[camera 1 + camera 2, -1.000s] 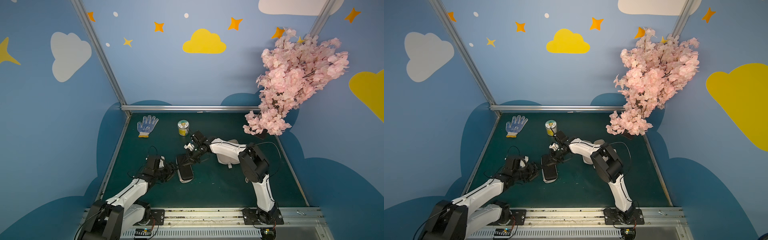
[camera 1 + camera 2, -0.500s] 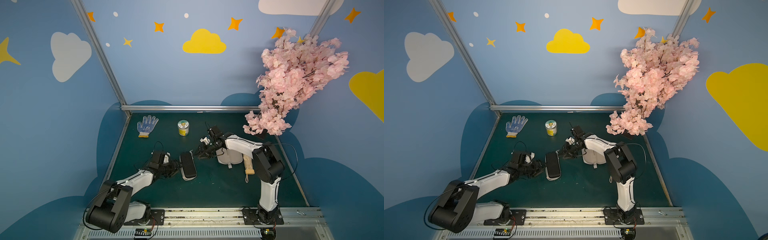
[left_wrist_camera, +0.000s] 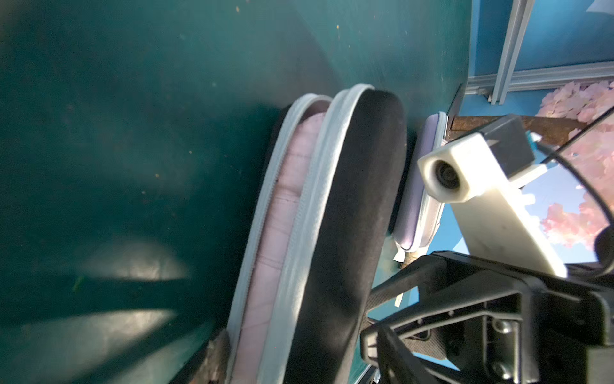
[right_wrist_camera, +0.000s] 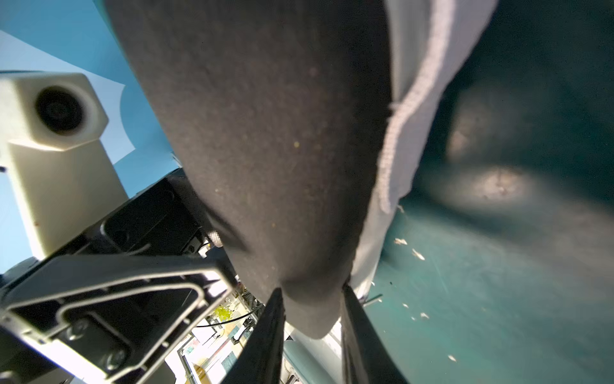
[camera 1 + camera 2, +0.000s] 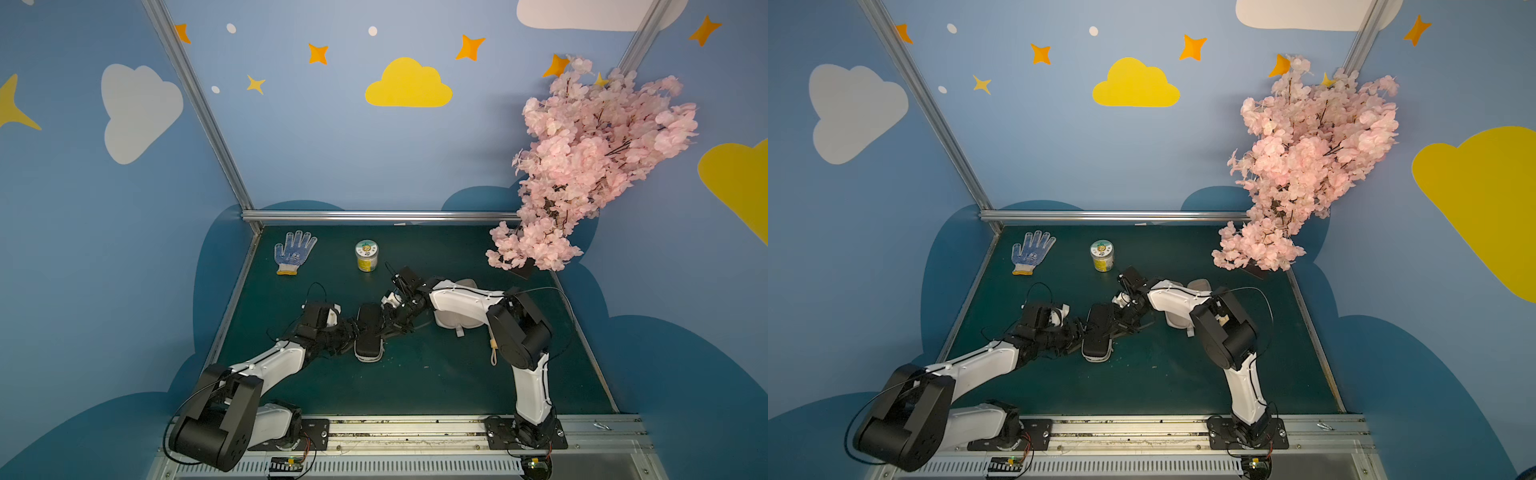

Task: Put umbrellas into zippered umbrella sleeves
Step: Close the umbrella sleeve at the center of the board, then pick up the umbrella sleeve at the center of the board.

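The black sleeve (image 5: 369, 332) lies flat near the middle of the green table (image 5: 415, 386), in both top views (image 5: 1098, 330). Its long axis runs from the front edge toward the back wall, almost straight, and one rounded end points to the robot's side.

In the left wrist view the sleeve (image 3: 352, 216) is not zipped: its two pale zipper bands stand apart. Between them the pink umbrella (image 3: 285, 206) shows, lying inside along the same axis.

The left gripper (image 5: 353, 328) is at the sleeve's left long side, touching it. Its fingers are not clear in any view, so I cannot tell how wide it stands or whether it grips.

The right gripper (image 5: 385, 328) is at the opposite long side. In the right wrist view its two dark fingers (image 4: 265, 332) stand only partly apart, and the black shell (image 4: 265, 133) fills the gap between them, so this gripper (image 4: 310, 289) has the sleeve pinched.

The lilac sleeve (image 5: 457, 322) lies to the right, well under the right arm, beside the black one but apart from it (image 3: 412, 212). A cream wrist loop (image 5: 493, 356) shows by the right arm's elbow; the umbrella itself is hidden there.

At the back lie a dotted glove (image 5: 294, 251) and a small jar (image 5: 366, 255).
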Action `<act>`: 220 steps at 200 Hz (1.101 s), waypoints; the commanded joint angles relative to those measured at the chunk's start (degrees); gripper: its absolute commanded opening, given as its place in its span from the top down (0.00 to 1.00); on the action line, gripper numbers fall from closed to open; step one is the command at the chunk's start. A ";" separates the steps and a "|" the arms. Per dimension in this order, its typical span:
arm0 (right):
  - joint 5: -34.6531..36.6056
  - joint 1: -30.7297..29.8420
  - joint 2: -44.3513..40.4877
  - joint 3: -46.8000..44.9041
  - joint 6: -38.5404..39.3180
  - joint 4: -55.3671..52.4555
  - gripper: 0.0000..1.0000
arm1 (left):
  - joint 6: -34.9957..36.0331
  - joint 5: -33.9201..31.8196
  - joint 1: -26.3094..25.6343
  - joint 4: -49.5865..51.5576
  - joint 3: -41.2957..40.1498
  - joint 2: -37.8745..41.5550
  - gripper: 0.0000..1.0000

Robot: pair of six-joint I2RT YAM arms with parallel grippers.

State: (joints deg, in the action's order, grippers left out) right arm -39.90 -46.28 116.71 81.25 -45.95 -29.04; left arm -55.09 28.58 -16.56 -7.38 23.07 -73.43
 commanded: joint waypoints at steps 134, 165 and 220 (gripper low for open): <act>-3.54 3.31 7.13 2.01 4.16 4.60 0.26 | 1.77 -0.55 -1.01 7.38 -1.21 -9.96 0.67; -8.52 1.19 8.59 -0.95 -2.53 17.70 0.29 | -0.69 2.19 -0.85 2.92 -3.18 -12.98 0.70; -16.04 0.71 3.23 -7.44 -9.14 40.62 0.42 | -9.78 11.29 -0.15 -16.70 -6.88 -16.71 0.74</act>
State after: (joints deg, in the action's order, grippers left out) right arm -48.31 -41.93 120.92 73.52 -51.37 -5.21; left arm -59.86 40.38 -14.59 -25.61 19.07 -86.26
